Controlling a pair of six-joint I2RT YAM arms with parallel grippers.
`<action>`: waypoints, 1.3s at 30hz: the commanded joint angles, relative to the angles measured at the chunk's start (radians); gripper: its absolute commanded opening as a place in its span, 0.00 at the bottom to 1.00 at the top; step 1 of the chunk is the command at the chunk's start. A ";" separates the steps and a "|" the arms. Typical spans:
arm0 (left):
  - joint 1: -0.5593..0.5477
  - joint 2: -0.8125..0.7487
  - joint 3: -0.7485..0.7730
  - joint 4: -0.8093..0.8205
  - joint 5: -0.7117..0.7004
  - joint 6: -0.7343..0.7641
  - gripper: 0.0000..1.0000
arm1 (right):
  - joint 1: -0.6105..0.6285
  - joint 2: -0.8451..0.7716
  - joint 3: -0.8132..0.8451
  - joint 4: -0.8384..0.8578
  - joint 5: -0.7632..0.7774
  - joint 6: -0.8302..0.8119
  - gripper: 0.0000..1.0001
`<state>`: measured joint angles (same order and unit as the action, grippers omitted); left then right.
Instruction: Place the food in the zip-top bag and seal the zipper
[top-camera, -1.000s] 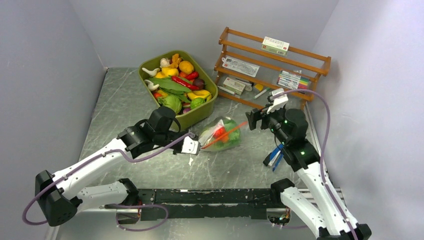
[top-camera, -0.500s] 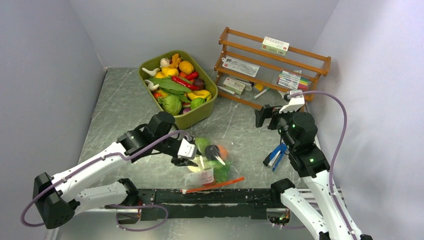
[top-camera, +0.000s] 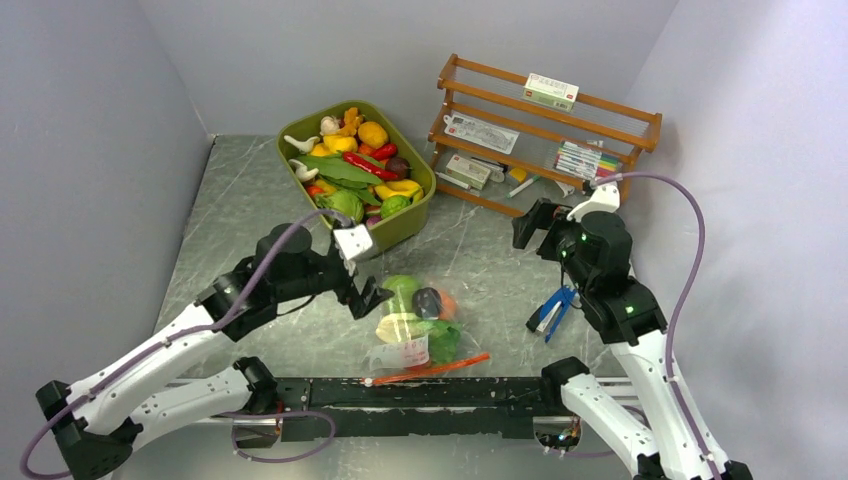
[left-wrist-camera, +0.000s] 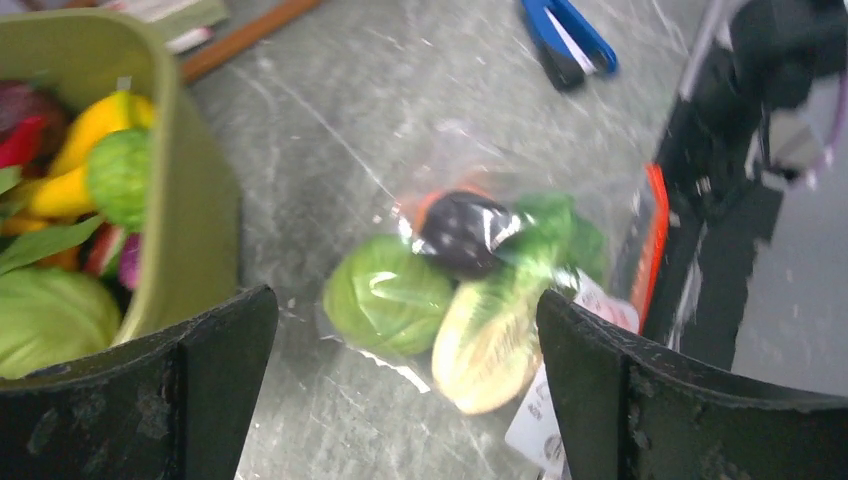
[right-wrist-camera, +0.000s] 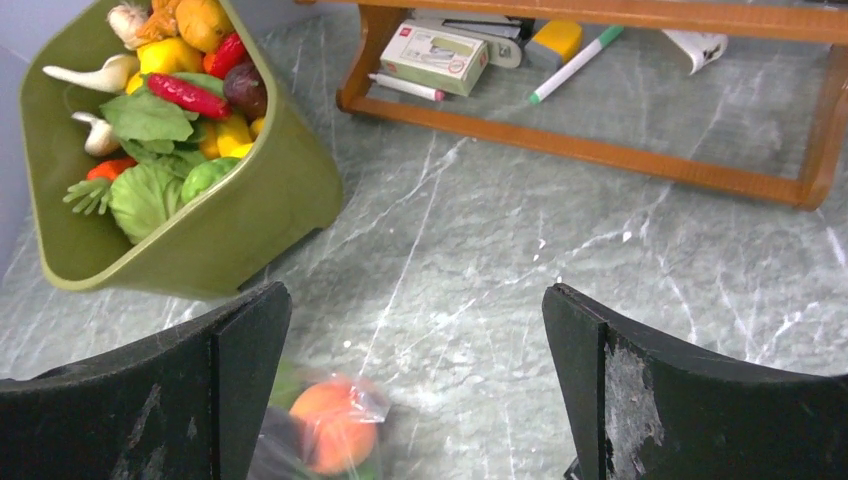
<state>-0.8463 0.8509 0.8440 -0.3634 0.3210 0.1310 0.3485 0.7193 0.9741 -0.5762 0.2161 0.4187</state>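
The zip-top bag (top-camera: 420, 335) lies flat on the table near the front rail, with nothing holding it. Its orange-red zipper (top-camera: 432, 368) runs along the near side, by a white label (top-camera: 405, 352). The food inside is a green cabbage (left-wrist-camera: 385, 295), a dark purple ball (left-wrist-camera: 462, 230), a leafy lettuce (left-wrist-camera: 490, 340) and a peach (right-wrist-camera: 330, 420). My left gripper (top-camera: 362, 293) hangs open just left of the bag and above it, empty. My right gripper (top-camera: 532, 222) is open and empty, off to the bag's far right, near the rack.
An olive-green tub (top-camera: 400, 225) full of toy produce stands behind the bag. A wooden rack (top-camera: 545, 130) with boxes and pens is at the back right. A blue-handled tool (top-camera: 550, 312) lies on the table right of the bag. The black rail (top-camera: 420, 395) borders the front.
My left gripper opened and let the bag go, then drew back up and to the left. The bag dropped from mid-table to the front rail. My right gripper backed off to the right.
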 joint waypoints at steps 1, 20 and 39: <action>-0.004 -0.048 0.106 -0.027 -0.310 -0.273 0.99 | -0.003 -0.050 0.016 -0.033 -0.036 0.051 1.00; -0.004 -0.044 -0.324 0.091 -0.207 -0.908 0.59 | -0.002 -0.098 -0.152 -0.010 -0.331 0.125 0.99; -0.004 0.296 -0.378 0.581 -0.207 -0.860 0.07 | -0.003 -0.111 -0.184 -0.018 -0.379 0.091 0.99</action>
<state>-0.8463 1.1030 0.4202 0.0906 0.1425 -0.7494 0.3481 0.6128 0.7998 -0.6037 -0.1509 0.5289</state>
